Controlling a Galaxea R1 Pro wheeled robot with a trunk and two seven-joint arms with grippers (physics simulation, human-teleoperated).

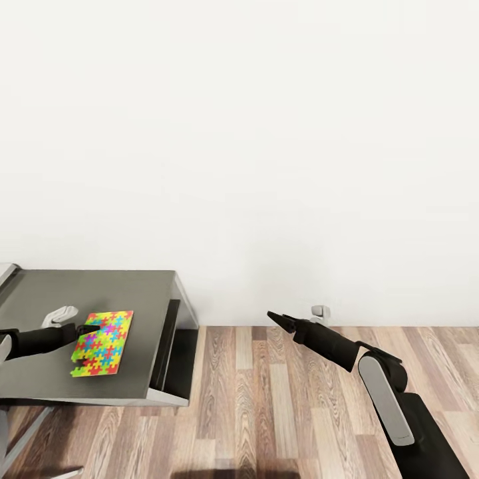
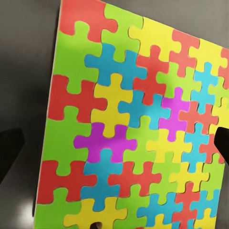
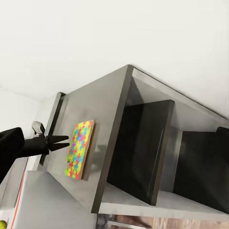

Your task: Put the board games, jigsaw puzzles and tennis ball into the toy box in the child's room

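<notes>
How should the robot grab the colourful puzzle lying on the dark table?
The jigsaw puzzle lies flat and thin on the table, so pinching from above probably won't work. Better to clamp its near left edge from the side, where the left gripper already sits.

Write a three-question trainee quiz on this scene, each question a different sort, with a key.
1. True or false: the jigsaw puzzle lies flat on the dark grey table.
2. Which gripper is at the puzzle's edge? A) left gripper B) right gripper
3. Fill in: the right gripper hangs over the wood-plank ____.

Key:
1. True.
2. A; in the right wrist view its jaws are parted at the puzzle's edge.
3. Floor.
</notes>
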